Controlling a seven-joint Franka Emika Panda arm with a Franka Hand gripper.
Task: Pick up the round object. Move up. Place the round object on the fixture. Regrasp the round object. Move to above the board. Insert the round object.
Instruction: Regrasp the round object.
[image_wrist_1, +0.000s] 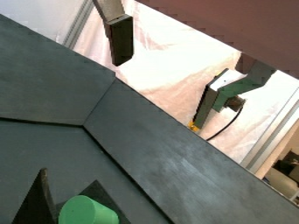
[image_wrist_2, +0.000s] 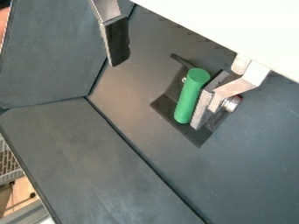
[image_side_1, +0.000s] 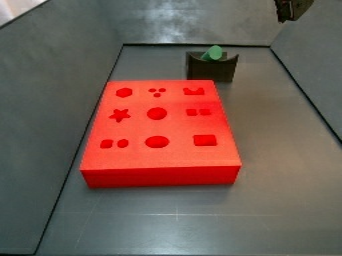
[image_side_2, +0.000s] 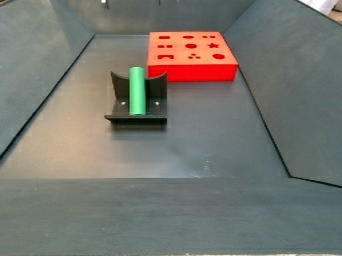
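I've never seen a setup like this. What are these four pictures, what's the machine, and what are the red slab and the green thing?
It is a robot arm with a two-fingered tool, open and holding nothing. Two cameras ride on its wrist, so its fingers show at the edge of those pictures. Two more cameras stand beside the dark work floor; the tool's fingers are out of both side views, high above the floor. On the floor lie the red board with shaped holes and, apart from it, the dark fixture, cradling the green round peg.
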